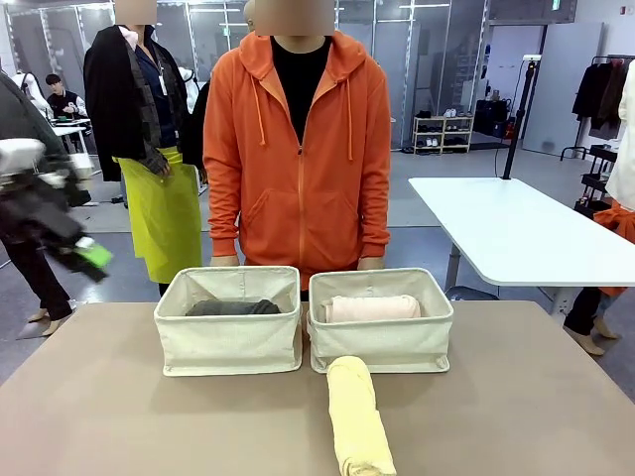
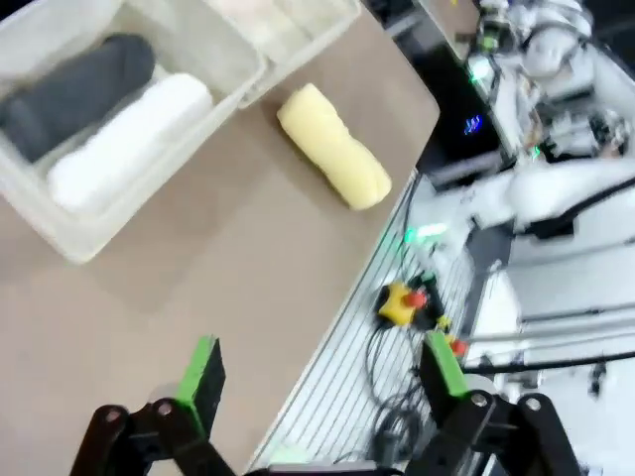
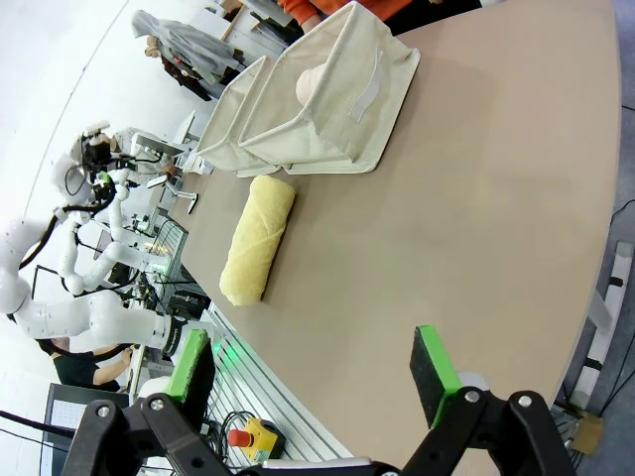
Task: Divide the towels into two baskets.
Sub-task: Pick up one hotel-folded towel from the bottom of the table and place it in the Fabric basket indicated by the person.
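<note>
The left gripper [image 2: 319, 362] and right gripper [image 3: 310, 352] are spread wide and hold nothing. The yellow towel [image 1: 359, 416] lies on the tabletop [image 1: 516, 397]. Its long side points at the right basket [image 1: 382, 349], and its far end is just beside it. It looks soft and light, so its middle seems the best spot to grab.

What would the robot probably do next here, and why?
Probably lower the open right gripper onto the yellow towel, the one roll lying on the table. The right basket shows just the pink towel; the left basket has the grey towel and white towel.
</note>
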You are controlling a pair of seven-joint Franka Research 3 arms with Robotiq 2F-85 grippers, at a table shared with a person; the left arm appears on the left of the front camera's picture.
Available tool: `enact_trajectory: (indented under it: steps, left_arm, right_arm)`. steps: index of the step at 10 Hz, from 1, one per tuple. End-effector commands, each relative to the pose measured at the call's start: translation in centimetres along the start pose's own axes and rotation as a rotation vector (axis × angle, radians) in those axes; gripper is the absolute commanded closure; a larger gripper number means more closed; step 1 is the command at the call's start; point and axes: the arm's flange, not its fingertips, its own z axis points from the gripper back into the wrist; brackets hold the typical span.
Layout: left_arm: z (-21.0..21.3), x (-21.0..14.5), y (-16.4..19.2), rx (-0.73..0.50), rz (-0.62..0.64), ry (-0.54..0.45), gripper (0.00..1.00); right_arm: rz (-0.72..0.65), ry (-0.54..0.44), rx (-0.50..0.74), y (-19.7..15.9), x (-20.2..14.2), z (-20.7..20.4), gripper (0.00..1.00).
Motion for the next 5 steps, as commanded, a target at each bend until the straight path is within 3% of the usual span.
enact_trajectory:
  steps: [1, 3, 5]
  left_arm:
    - [4.1, -6.7, 0.8, -0.043, 0.154, -0.237, 0.00]
    - [6.9, -15.2, 3.1, -0.061, 0.316, -0.388, 0.00]
    - [6.0, -20.8, 5.3, -0.105, 0.396, -0.472, 0.00]
  right_arm:
    - [-0.019, 0.009, 0.000, 0.5, -0.1, 0.1, 0.00]
    - [-0.019, 0.009, 0.000, 0.5, -0.1, 0.1, 0.00]
    - [-0.019, 0.009, 0.000, 0.5, -0.1, 0.1, 0.00]
